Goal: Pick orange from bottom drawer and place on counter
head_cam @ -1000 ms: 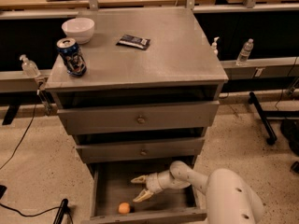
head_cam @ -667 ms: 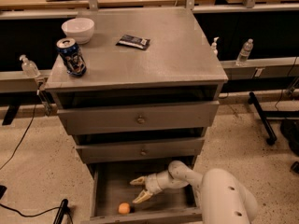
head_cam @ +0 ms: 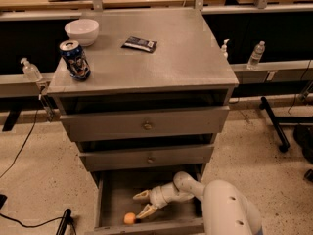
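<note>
The orange (head_cam: 129, 219) lies on the floor of the open bottom drawer (head_cam: 110, 197), near its front edge, left of the middle. My gripper (head_cam: 142, 204) is inside the drawer, just up and right of the orange, with its two fingers spread apart. The lower finger (head_cam: 146, 211) points at the orange and ends close beside it; I cannot tell if it touches. The counter (head_cam: 161, 58) is the grey top of the cabinet above.
On the counter stand a soda can (head_cam: 75, 59) and a white bowl (head_cam: 81, 31) at the left, with a dark packet (head_cam: 140, 43) near the middle. Two shut knobbed drawers (head_cam: 146, 125) sit above the open one. Bottles (head_cam: 257, 54) stand at the sides.
My gripper has shifted slightly left and down inside the drawer, closer to the orange. The orange has not moved.
</note>
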Motion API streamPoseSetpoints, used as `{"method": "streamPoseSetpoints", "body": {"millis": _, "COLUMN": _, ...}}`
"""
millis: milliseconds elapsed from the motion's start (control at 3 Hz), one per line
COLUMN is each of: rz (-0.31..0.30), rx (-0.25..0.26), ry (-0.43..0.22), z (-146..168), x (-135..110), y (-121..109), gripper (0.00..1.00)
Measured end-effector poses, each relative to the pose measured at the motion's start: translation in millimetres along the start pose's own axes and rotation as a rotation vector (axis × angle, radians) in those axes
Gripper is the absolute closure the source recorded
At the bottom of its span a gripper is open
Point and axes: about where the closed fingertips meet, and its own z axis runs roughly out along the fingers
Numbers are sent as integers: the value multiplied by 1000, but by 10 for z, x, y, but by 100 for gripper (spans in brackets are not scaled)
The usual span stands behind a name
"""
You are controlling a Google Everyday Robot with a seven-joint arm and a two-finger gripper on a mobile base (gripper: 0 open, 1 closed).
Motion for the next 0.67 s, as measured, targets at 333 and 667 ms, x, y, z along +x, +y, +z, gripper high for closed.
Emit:
{"method": "streamPoseSetpoints", "body": {"millis": 333, "rz": 17, "rx": -12, "ry": -6, "z": 71, "x": 33, "y": 111, "gripper": 40}}
{"method": "streamPoseSetpoints", "body": {"millis": 667, "rz": 27, "rx": -33, "ry": -4, "z": 168, "x": 51, "y": 195, "gripper": 40}}
